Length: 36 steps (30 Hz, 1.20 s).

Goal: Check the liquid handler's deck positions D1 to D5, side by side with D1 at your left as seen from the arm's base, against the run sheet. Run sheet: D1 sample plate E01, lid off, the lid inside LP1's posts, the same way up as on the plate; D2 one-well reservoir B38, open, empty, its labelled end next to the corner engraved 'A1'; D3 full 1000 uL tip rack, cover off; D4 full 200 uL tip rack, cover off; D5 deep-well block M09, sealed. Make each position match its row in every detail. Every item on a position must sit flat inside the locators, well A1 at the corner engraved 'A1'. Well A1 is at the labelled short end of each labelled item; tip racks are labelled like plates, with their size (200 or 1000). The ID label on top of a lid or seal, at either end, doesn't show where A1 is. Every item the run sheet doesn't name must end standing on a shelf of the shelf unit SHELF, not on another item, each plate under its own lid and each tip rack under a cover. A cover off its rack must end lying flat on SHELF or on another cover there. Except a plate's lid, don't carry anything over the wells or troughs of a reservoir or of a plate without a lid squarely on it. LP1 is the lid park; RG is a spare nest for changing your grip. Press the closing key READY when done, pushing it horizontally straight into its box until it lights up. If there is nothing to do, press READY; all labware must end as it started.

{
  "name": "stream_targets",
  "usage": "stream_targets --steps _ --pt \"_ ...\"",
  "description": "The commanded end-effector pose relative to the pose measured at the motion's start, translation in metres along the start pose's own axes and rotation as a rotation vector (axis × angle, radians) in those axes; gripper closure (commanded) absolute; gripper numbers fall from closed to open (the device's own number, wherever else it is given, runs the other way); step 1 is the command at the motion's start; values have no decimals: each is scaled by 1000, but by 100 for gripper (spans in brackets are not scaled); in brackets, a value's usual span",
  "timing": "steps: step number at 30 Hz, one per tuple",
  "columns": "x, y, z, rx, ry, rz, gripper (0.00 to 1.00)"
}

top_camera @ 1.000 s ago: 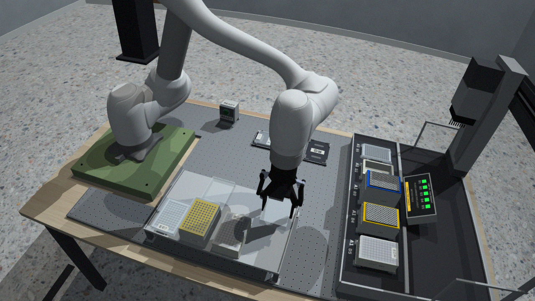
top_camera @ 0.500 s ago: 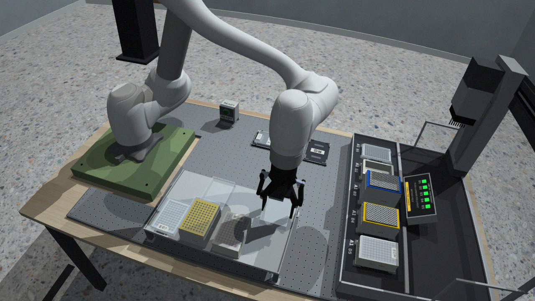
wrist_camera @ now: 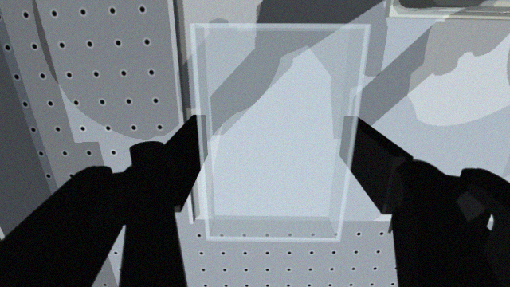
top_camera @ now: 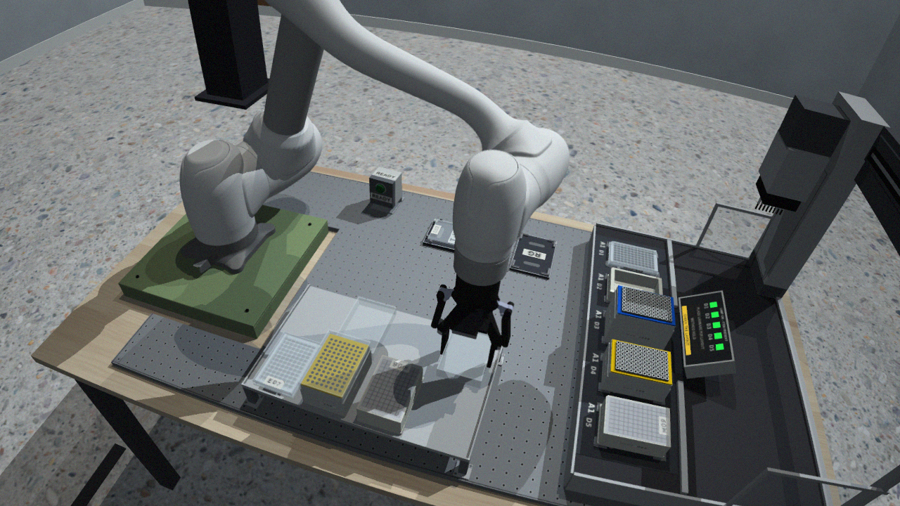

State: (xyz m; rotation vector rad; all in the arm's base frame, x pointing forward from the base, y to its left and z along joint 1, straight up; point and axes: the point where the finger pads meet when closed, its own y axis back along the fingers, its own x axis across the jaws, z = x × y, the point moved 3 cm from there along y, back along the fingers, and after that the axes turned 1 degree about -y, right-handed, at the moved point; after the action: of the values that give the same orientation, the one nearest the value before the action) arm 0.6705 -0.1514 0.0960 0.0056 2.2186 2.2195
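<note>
My claw (top_camera: 470, 349) is closed partway on a clear tip-rack cover (top_camera: 464, 361), one finger (wrist_camera: 187, 159) pressed against each long side, and I hold it level over the right end of the shelf unit's top (top_camera: 314, 308). From the wrist, the cover (wrist_camera: 275, 131) hangs across the shelf's edge, its near end over the perforated bench (wrist_camera: 287, 259). Further left on the shelf stand a lidded plate marked E07 (top_camera: 283, 366), a yellow tip rack (top_camera: 335, 366), and a grey block (top_camera: 387, 396), with another clear cover (top_camera: 368, 318) lying flat behind them. On the deck, the blue-rimmed rack (top_camera: 647, 306) at D3 and the yellow-rimmed rack (top_camera: 640, 361) at D4 both stand uncovered. The READY key (top_camera: 384, 186) sits far back on the bench.
</note>
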Motion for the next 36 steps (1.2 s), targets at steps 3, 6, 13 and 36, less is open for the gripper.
stream_targets --steps 3,6,13,36 --pt "0 0 0 0 0 -1 90" --pt "0 -1 0 0 0 -1 90" --pt "0 -3 0 0 0 -1 90" --pt "0 -10 0 0 0 -1 90"
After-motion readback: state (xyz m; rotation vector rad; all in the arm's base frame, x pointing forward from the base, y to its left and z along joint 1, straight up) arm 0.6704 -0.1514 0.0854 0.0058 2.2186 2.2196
